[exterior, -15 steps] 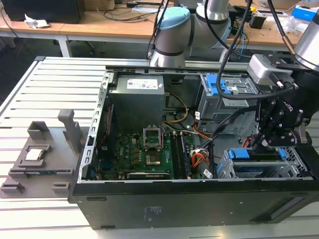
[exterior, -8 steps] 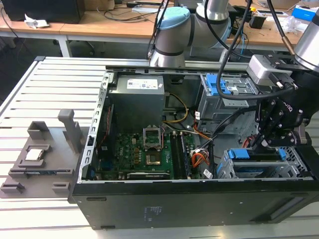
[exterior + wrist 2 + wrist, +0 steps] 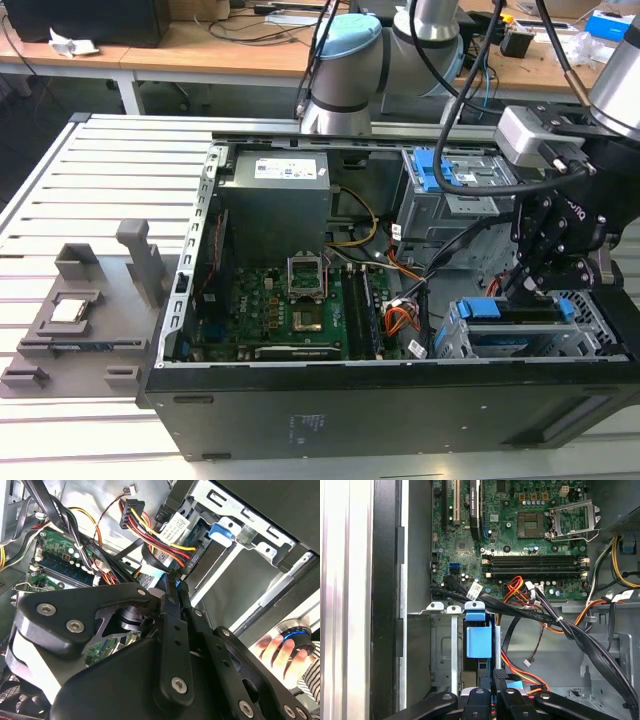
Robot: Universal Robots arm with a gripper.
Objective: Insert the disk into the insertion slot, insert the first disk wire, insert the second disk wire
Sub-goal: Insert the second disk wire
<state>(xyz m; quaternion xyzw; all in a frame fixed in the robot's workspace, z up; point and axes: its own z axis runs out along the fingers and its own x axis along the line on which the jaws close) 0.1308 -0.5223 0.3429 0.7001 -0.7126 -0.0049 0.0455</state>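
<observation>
The disk (image 3: 515,312), a flat drive framed by a bright blue plastic bracket, sits inside the insertion slot (image 3: 590,340), a silver sheet-metal bay at the corner of the open computer case (image 3: 300,410) on the exterior view's right. The black gripper (image 3: 528,285) hangs directly over the rear edge of the disk. In the first wrist view its fingers (image 3: 497,680) are pressed together on a small black connector (image 3: 500,673) with a light-blue flat cable (image 3: 512,683), just beside the blue bracket tab (image 3: 475,640).

A bundle of black, red, orange and yellow wires (image 3: 550,617) crosses between the green motherboard (image 3: 520,540) and the bay, close to the gripper. A taller grey cage (image 3: 450,190) with a blue latch stands behind. The case rests on a ribbed aluminium table (image 3: 90,200); grey moulded fixtures (image 3: 80,310) lie well apart on the exterior view's left. In the second wrist view, a person's hand (image 3: 280,652) rests on a blue-ringed knob (image 3: 295,635).
</observation>
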